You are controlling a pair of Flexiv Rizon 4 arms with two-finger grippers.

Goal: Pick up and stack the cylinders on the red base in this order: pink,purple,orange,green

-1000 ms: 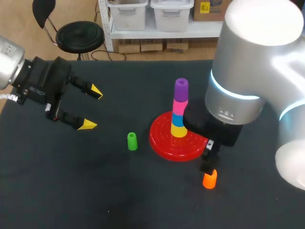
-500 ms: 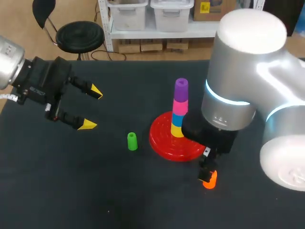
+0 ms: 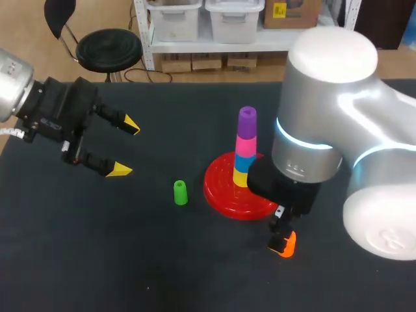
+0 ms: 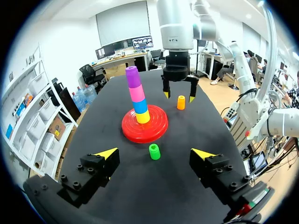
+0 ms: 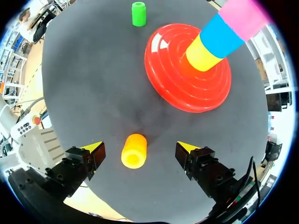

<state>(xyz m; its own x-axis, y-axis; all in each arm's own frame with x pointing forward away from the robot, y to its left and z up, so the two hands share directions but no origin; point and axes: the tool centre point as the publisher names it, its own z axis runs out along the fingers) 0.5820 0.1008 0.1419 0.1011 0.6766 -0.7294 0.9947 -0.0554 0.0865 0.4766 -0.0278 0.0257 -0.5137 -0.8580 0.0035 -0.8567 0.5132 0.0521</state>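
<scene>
Right gripper (image 5: 139,147): jaws spread wide, straddling the orange cylinder (image 5: 134,150), not touching it.
Left gripper (image 3: 126,148): jaws wide open too, empty, left of frame.

- Saw base (image 3: 218,188) in glossy red, ringed with concentric ridges.
- Logged yellow cylinder (image 3: 243,177), blue cylinder (image 3: 244,161), pink cylinder (image 3: 246,143), purple cylinder (image 3: 247,120), each a plain solid colour.
- Logged green cylinder (image 3: 180,192) bright green and orange cylinder (image 5: 134,150) orange-yellow, both unpatterned.
- Noted table (image 3: 162,260) flat black.
- Noted left gripper (image 3: 126,147) and right gripper (image 5: 140,147) black with yellow tips.
- Marked right arm (image 3: 325,97) silver-white with a cyan band.
</scene>
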